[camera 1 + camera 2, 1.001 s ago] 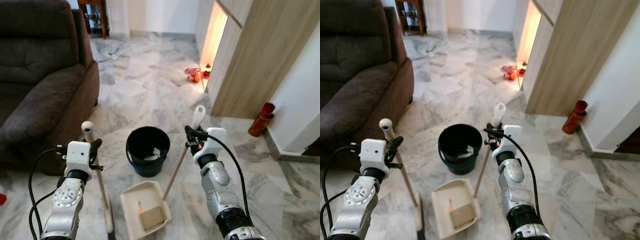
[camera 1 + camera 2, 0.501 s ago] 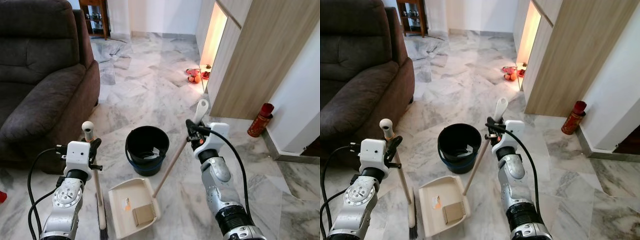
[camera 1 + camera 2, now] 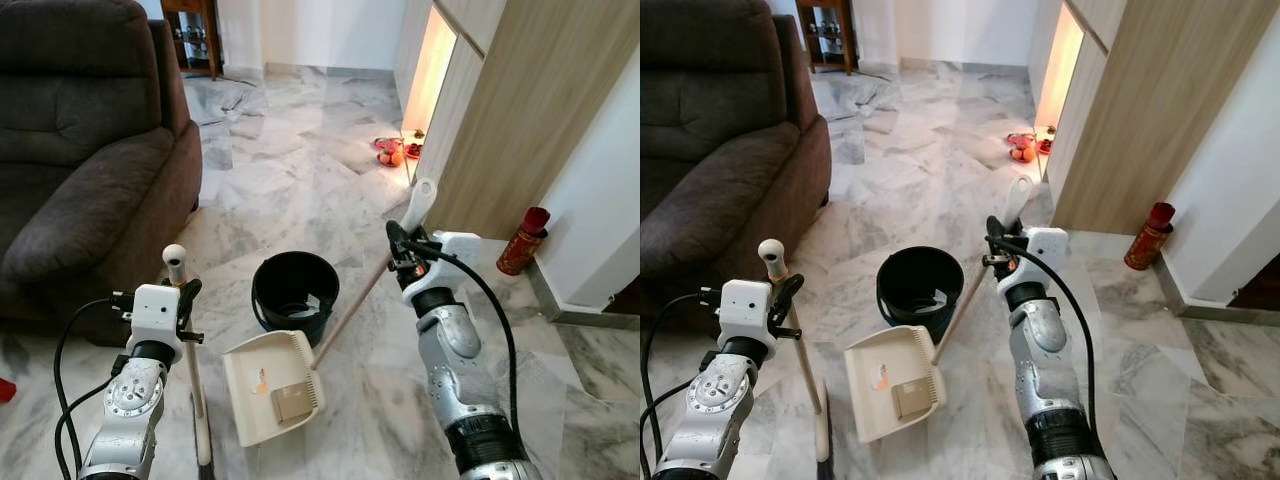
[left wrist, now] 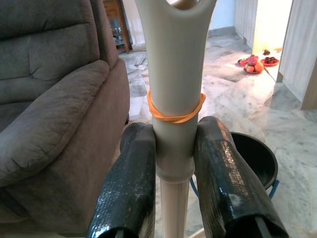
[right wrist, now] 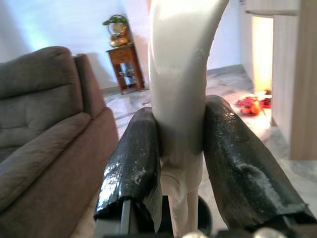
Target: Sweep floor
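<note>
Marble floor (image 3: 300, 190) first: in the left eye view it's pale grey-veined tile, with the cream plastic dustpan (image 3: 270, 385) sitting just in front of the round black bucket (image 3: 294, 292), scraps in its tray. The right claw (image 3: 405, 255) is clamped on the dustpan's long handle. Right eye view: the left claw (image 3: 780, 300) grips the wooden broom stick with the cream cap (image 3: 790, 340), bristles down at the bottom edge. Left wrist view: both black fingers (image 4: 131, 188) pinch the cap tight. Right wrist view, same deal, fingers (image 5: 133, 163) squeezing the cream handle. My take: lift the pan slowly and keep it level till it's over the bucket, then tip.
</note>
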Controlling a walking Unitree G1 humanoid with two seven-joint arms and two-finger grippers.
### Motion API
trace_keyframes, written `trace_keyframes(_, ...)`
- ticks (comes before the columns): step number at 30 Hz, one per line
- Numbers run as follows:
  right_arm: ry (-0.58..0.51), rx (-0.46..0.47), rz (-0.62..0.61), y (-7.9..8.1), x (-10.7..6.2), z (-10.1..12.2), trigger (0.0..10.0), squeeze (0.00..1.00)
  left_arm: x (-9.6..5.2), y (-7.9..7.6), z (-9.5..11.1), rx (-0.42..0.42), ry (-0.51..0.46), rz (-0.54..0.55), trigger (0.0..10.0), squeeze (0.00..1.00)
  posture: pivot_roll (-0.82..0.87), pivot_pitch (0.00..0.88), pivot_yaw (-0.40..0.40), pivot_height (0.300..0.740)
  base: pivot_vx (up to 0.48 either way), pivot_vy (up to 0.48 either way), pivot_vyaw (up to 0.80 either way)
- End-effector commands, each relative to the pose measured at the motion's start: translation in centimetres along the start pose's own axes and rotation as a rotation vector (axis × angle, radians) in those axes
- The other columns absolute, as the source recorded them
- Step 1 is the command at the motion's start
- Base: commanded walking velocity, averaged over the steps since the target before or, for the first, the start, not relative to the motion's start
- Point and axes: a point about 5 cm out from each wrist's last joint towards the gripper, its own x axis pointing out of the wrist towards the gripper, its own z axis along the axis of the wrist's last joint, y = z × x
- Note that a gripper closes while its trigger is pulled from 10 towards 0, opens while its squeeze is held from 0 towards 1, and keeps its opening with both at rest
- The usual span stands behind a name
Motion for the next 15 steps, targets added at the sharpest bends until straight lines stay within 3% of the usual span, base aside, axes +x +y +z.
trace_keyframes(1,-0.118,0.012,-0.020,0.2,0.6,2.8,10.0,0.00,0.1,0.2,0.8,0.038,-0.052,-0.001,10.0,0.00,0.18,0.000,-0.048,0.740,0.000,0.000,0.00)
trace_keyframes(7,-0.240,0.023,0.007,1.7,1.5,6.2,10.0,0.00,0.1,0.1,0.8,0.051,-0.056,-0.009,10.0,0.00,0.19,0.000,-0.048,0.740,0.000,0.000,0.00)
trace_keyframes(15,-0.247,0.032,0.019,2.3,1.5,6.6,10.0,0.00,0.1,-0.3,0.8,0.054,-0.055,-0.015,10.0,0.00,0.19,0.000,-0.050,0.740,0.000,0.000,0.00)
